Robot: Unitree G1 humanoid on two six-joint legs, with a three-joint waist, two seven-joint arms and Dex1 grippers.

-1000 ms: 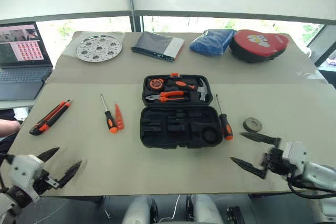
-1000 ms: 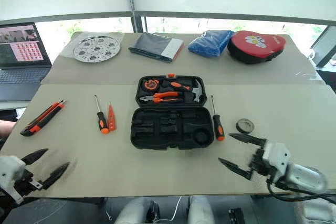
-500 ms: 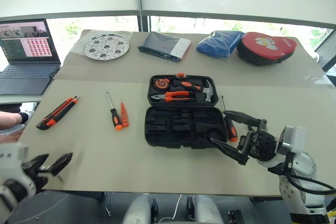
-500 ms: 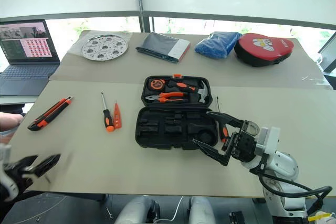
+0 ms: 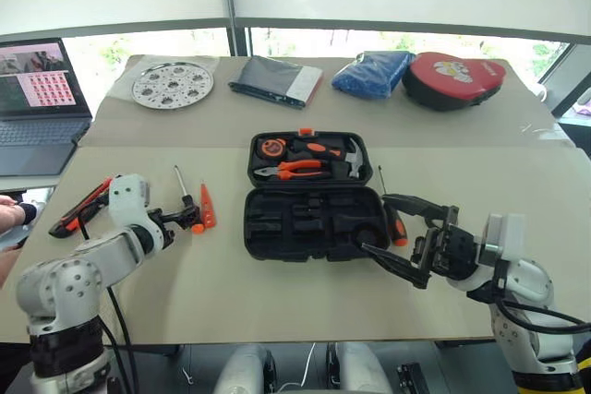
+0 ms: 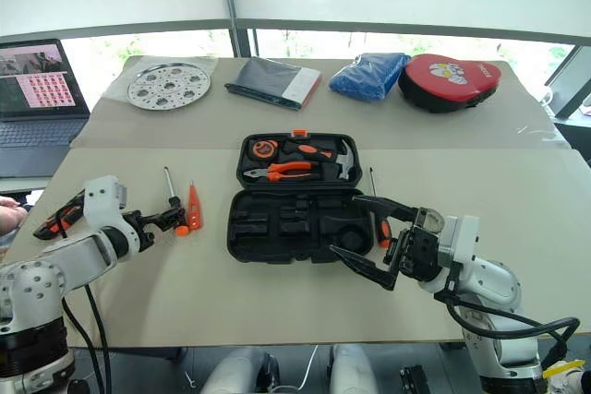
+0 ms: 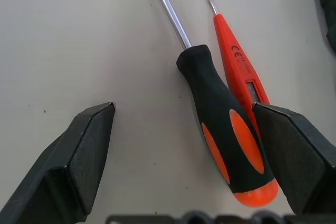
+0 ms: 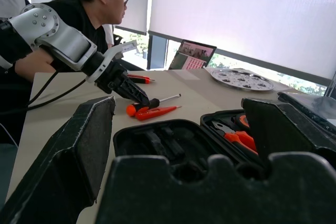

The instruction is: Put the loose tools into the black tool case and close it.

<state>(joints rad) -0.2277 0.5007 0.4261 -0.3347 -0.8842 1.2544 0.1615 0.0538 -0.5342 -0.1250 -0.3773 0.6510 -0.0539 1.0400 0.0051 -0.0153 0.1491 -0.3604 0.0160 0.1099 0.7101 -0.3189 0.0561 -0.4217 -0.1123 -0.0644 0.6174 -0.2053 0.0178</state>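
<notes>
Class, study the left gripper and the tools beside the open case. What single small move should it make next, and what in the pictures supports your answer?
Probably close the left gripper on the screwdriver. Its jaws stand open with the black-and-orange handle lying between them on the table. The slim orange tool lies right beside that handle, so the grip may catch both. The black tool case is open, its lower slots empty.

table point(image 5: 277, 292) with tools, open case point(image 5: 312, 220)

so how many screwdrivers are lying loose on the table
2. One screwdriver lies left of the black tool case, beside the slim orange tool, between the left gripper fingers. The other screwdriver lies just right of the case.
</notes>
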